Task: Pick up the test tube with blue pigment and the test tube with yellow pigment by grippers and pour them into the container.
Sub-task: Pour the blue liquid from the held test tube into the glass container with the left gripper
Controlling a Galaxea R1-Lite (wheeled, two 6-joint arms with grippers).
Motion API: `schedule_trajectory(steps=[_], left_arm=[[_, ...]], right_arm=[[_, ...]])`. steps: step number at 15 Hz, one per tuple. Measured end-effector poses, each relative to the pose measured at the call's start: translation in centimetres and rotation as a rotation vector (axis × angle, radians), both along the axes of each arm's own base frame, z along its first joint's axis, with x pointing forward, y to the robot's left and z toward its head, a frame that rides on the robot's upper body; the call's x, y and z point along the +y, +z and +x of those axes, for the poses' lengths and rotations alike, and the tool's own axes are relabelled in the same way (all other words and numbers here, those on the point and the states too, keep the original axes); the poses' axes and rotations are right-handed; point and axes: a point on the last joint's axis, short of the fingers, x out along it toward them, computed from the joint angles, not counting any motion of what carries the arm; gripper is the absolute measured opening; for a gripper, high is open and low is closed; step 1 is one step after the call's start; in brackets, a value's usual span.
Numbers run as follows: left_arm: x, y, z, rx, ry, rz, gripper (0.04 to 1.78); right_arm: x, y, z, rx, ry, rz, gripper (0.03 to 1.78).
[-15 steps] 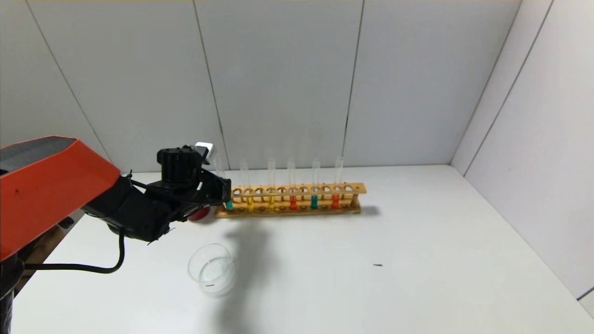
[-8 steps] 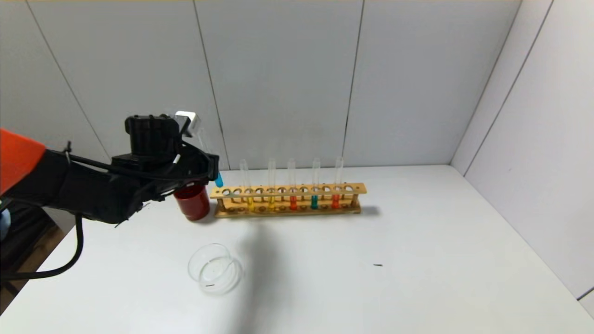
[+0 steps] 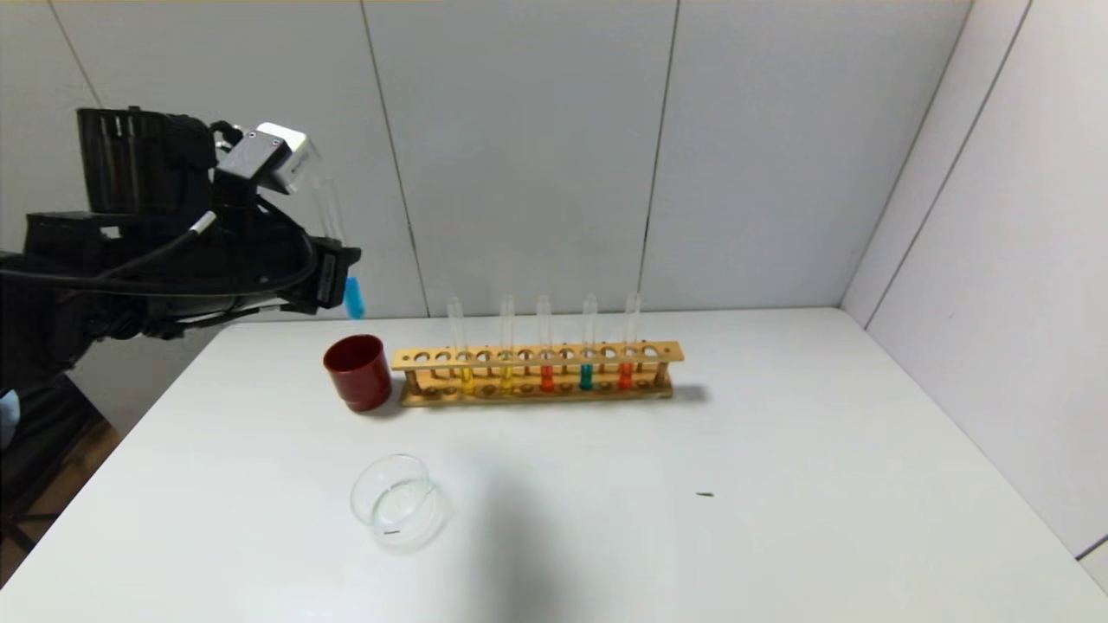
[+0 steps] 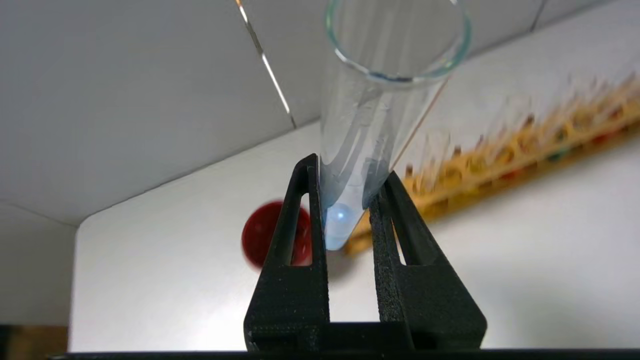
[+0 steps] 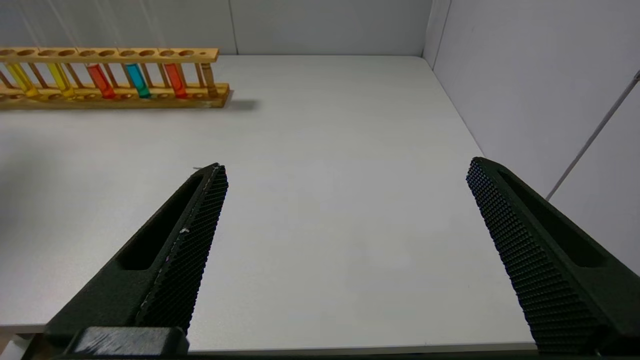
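While held aloft, test tube with blue pigment [image 3: 353,297] is clamped by left gripper [image 4: 345,200] jaws | right gripper [image 5: 345,220] jaws spread, empty | next: carry over container [image 3: 398,502], tilt.

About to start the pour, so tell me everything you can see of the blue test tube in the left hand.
The test tube with blue pigment is slim clear glass, open-rimmed, round-bottomed, with a little blue liquid at the bottom. It hangs near upright, slightly tilted, high above the table's left rear, clear of the rack. Only the left hand touches it, fingers clamped on its lower part.
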Motion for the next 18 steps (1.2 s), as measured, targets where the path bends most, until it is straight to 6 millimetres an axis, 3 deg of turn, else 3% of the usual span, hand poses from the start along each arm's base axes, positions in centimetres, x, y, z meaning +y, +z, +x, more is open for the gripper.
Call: schedule_trajectory(steps=[2, 6, 11, 14, 18], left_arm=[[0.4, -0.7, -1.8, 0.062, -0.016, 0.052, 0.3], [1.3, -2.4, -3.4, 0.038, -0.063, 0.141, 0.3], [3.8, -5.7, -4.9, 0.011, -0.275, 0.429, 0.3], [5.1, -7.6, -5.4, -0.007, -0.397, 0.641, 0.3], [5.4, -9.2, -4.8, -0.017, -0.487, 0.831, 0.3]], right_arm=[[0.0, 0.0, 0.0, 0.0, 0.0, 0.0, 1.75], [0.0, 0.0, 0.0, 0.0, 0.0, 0.0, 1.75], [0.0, 0.0, 0.0, 0.0, 0.0, 0.0, 1.75], [0.0, 0.0, 0.0, 0.0, 0.0, 0.0, 1.75], [0.0, 0.0, 0.0, 0.0, 0.0, 0.0, 1.75]])
